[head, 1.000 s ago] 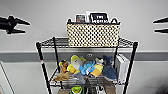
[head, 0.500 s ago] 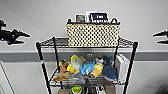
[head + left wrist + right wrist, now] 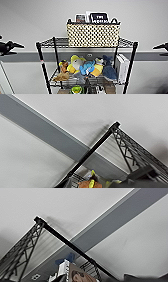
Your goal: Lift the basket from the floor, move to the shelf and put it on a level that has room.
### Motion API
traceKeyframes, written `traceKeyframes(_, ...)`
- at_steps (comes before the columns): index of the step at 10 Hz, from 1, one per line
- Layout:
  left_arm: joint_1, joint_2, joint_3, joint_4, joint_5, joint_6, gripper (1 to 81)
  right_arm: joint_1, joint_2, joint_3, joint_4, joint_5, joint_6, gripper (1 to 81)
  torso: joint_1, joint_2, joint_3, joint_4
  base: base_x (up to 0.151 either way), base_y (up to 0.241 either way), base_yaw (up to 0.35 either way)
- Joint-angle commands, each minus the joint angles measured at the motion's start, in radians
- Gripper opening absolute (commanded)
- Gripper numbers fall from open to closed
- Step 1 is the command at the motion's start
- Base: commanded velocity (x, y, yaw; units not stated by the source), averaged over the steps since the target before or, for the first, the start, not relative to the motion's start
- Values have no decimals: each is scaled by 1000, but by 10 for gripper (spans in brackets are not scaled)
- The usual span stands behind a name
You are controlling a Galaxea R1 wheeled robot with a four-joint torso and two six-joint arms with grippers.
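Observation:
The cream woven basket (image 3: 93, 35) with a dark rim stands upright on the level (image 3: 53, 42), the highest wire-grid tier of the black shelf (image 3: 41, 62). It fills the middle of that tier. My left gripper (image 3: 13, 48) hangs open to the left of the shelf, well apart from it, holding nothing. At the far right my right gripper (image 3: 160, 49) is also open and empty, clear of the shelf. The left wrist view looks up at a shelf post (image 3: 95, 147) and the tier's edge (image 3: 135, 149). A shelf post (image 3: 67, 244) crosses the right wrist view.
Colourful plush toys (image 3: 85, 67) crowd the tier below, with a white box (image 3: 122, 66) at its right end. Dark cards or boxes (image 3: 98, 18) stick up from the basket. A white wall with a grey band (image 3: 22, 56) is close behind the shelf.
Both grippers have come lower at the sides of the head view. The basket has stayed where it was on the top tier.

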Motion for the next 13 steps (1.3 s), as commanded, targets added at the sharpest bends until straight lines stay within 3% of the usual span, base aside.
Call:
traceKeyframes(1,63,2,96,11,-16,44,811,-65,43,-1,1,-5,-10,811,0,0,0,0,0,0,0)
traceKeyframes(7,356,35,137,20,-62,86,811,-377,75,14,1,72,-19,811,0,0,0,0,0,0,0)
traceKeyframes(10,559,105,141,31,-145,118,811,-510,149,-7,2,75,-71,811,0,0,0,0,0,0,0)
traceKeyframes(13,750,197,130,86,-210,121,811,-635,195,2,1,147,-76,811,0,0,0,0,0,0,0)
